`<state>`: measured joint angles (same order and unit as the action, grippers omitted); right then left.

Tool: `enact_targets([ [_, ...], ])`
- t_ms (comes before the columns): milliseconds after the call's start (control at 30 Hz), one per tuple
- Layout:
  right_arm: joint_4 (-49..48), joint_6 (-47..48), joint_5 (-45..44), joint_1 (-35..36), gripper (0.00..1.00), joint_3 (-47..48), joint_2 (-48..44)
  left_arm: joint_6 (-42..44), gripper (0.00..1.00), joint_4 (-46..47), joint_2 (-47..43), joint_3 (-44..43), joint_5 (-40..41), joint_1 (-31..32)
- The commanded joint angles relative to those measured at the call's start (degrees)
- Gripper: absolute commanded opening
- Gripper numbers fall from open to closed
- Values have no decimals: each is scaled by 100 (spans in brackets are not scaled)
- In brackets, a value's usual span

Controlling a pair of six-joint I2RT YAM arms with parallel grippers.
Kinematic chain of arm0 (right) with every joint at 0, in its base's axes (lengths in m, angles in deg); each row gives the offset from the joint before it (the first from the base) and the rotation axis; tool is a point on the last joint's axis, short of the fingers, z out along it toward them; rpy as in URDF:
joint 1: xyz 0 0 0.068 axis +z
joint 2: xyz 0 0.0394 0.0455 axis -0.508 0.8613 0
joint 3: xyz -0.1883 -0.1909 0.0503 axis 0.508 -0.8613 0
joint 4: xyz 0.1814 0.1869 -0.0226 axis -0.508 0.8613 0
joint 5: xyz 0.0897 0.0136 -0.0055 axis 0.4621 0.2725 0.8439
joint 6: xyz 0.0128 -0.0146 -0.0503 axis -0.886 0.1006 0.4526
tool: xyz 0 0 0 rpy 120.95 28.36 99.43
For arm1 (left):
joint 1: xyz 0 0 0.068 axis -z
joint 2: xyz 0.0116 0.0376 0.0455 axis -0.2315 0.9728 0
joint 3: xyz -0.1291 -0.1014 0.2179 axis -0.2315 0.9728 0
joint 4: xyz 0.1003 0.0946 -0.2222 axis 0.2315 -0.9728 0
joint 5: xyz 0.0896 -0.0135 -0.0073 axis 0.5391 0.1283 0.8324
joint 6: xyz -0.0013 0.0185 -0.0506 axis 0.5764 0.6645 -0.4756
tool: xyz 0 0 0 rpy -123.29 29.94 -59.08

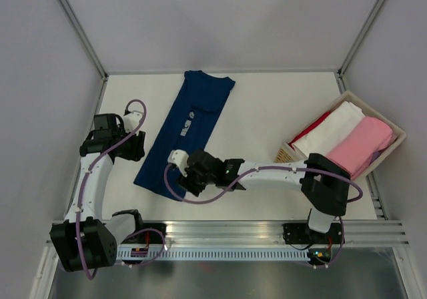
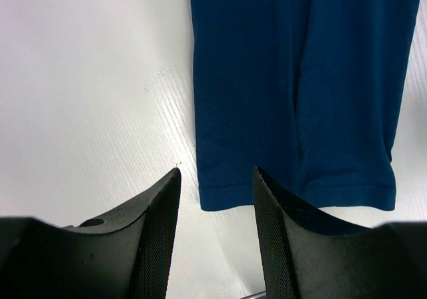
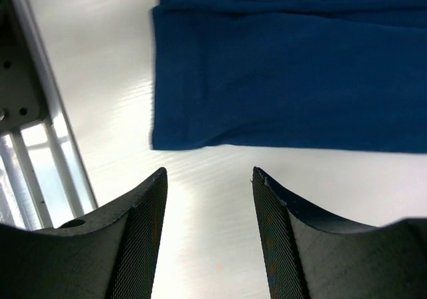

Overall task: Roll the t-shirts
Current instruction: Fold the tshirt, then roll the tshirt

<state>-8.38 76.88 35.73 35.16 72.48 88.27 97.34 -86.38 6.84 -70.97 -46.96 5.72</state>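
The navy blue t-shirt (image 1: 189,122) lies flat on the white table (image 1: 267,112), folded lengthwise into a long strip, with a small pale print on top. Its hem end is nearest the arms. My left gripper (image 1: 138,152) is open and empty just left of the hem end. In the left wrist view the gripper (image 2: 217,172) is well above the table, just short of the shirt's (image 2: 293,79) hem corner. My right gripper (image 1: 181,173) is open and empty at the strip's right edge near the hem. In the right wrist view the gripper (image 3: 210,172) sits just short of the shirt's (image 3: 287,79) edge.
A basket (image 1: 393,127) at the right edge holds white (image 1: 330,129), pink (image 1: 360,142), red and purple shirt bundles. A metal rail (image 1: 267,229) runs along the table's near edge and shows in the right wrist view (image 3: 27,145). Walls close in the table.
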Motion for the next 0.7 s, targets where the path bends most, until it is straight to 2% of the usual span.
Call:
enact_targets([
  [0, -8, 680, -502, 443, 60, 345, 314, -196, 53, 50, -278, 90, 63, -34],
  [167, 178, 900, -713, 998, 61, 751, 991, -108, 53, 50, -375, 257, 124, -34],
  [367, 45, 874, -853, 1104, 59, 848, 1466, -72, 54, 129, -331, 372, 81, -42],
  [433, 151, 734, -1126, 1086, 48, 980, 1702, -72, 53, 138, -304, 354, 45, -34],
  [467, 299, 681, -1161, 1069, 31, 1006, 1739, -64, 53, 138, -304, 354, 37, -34],
  [533, 432, 549, -1109, 999, 19, 928, 1739, 7, 53, 129, -304, 380, 28, -34],
  [600, 468, 435, -1091, 981, 0, 561, 1599, 94, 54, 120, -313, 398, -139, -42],
  [667, 511, 207, -1065, 937, 0, 270, 1292, 147, 54, -11, -287, 372, -375, -34],
])
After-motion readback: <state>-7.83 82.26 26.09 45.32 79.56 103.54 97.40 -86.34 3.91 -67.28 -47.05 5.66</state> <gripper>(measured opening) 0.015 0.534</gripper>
